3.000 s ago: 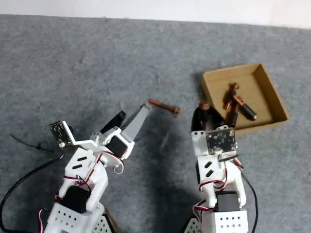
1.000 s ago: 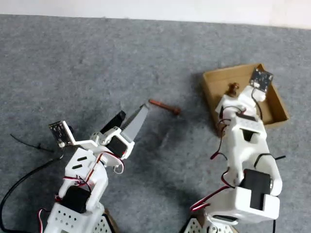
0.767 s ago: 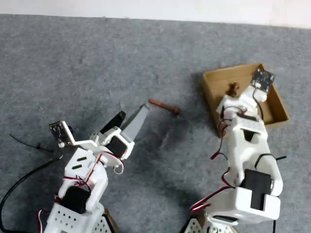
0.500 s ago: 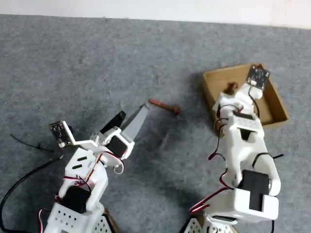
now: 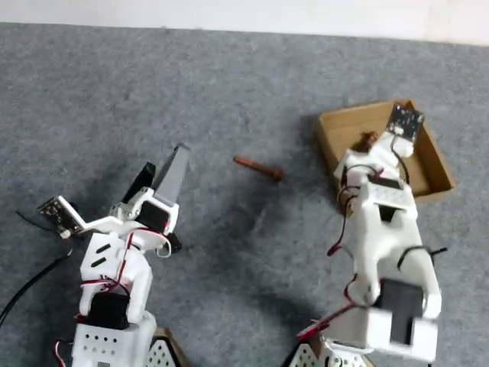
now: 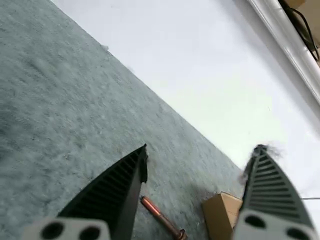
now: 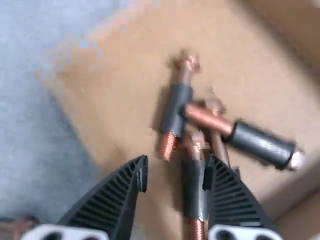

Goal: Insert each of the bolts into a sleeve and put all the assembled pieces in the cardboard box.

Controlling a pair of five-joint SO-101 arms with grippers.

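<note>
The grey desk (image 5: 229, 76) is seen carrying the cardboard box (image 5: 359, 116) on the right. The right end effector (image 7: 176, 159) is held released over four assembled pieces (image 7: 255, 141) inside the box. The left end effector (image 5: 164, 159) is spread wide and empty. One bare bolt (image 5: 257, 167) is seen lying on the desk between the arms.

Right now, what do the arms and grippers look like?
Left arm and right arm: white shells, black servos, red, white and black cables looping at joints. Left gripper and right gripper: black, ribbed, pointed fingers on white mounts.
</note>
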